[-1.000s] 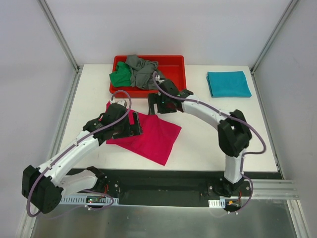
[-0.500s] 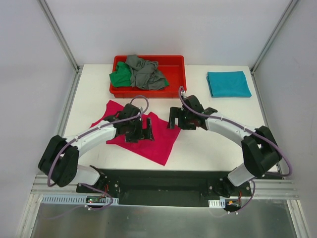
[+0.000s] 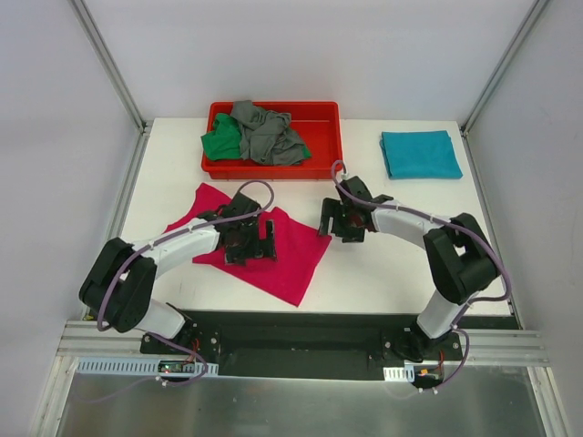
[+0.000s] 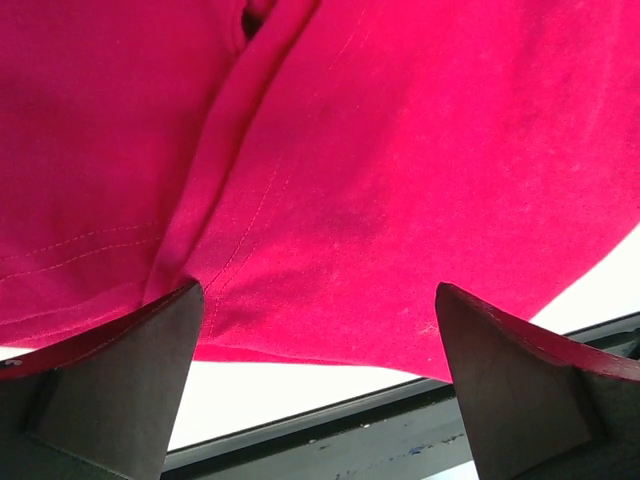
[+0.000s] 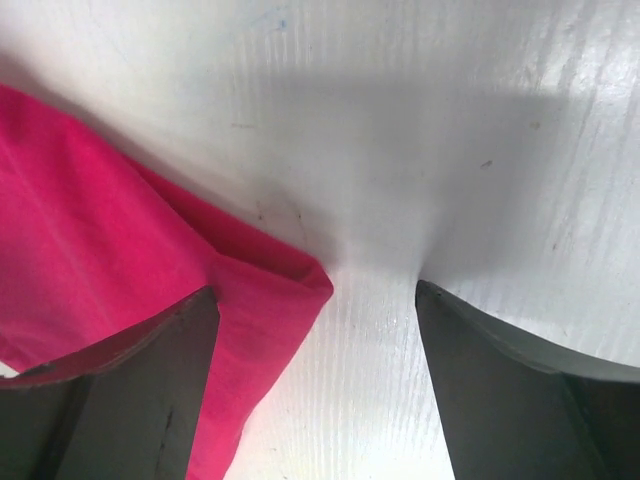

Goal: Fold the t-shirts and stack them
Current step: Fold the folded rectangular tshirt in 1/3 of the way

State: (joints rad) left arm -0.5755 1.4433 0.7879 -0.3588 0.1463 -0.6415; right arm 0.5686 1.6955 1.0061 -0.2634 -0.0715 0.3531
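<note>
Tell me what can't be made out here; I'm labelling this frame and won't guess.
- Top view: the left gripper and its arm cover the middle of the magenta-pink t-shirt.
- Top view: the grey t-shirt overlies part of the green t-shirt.
- Right wrist view: the frame edge cuts off all but one corner of the magenta-pink t-shirt.

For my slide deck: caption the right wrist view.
Open right gripper over a corner of the pink shirt on the white table.

A robotics lab cell is indicated: a white table enclosed by plain panels, aluminium posts, two robot arms bolted down.
</note>
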